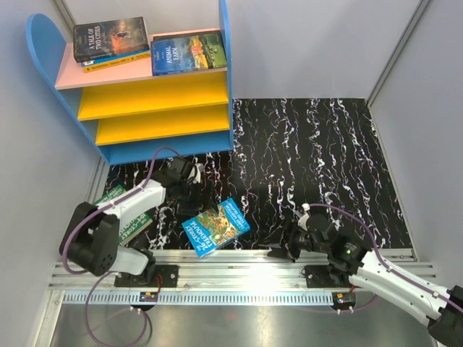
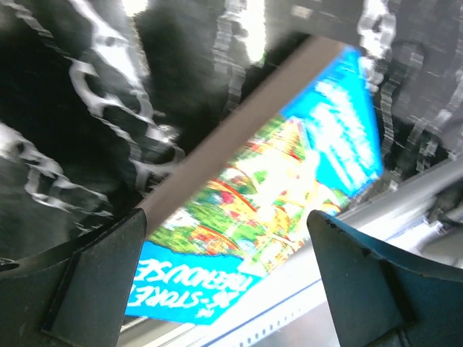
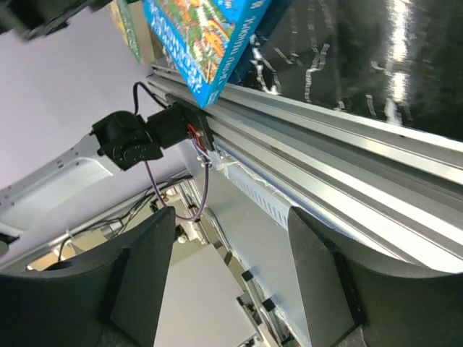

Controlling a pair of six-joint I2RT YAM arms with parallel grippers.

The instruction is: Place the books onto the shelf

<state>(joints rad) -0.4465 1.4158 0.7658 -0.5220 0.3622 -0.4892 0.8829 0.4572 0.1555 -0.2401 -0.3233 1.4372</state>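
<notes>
The blue book (image 2: 289, 181) below the wide-open, empty left gripper (image 2: 228, 217) is best straddled squarely across 1 long edge.

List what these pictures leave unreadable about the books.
- Green paperback, top view: mostly under the left arm; title unreadable.
- Yellow-edged book beneath the dark-covered paperback on the pink top board, top view: cover hidden.
- Blue illustrated paperback, left wrist view: blurred, corner hidden by pincer finger.
</notes>
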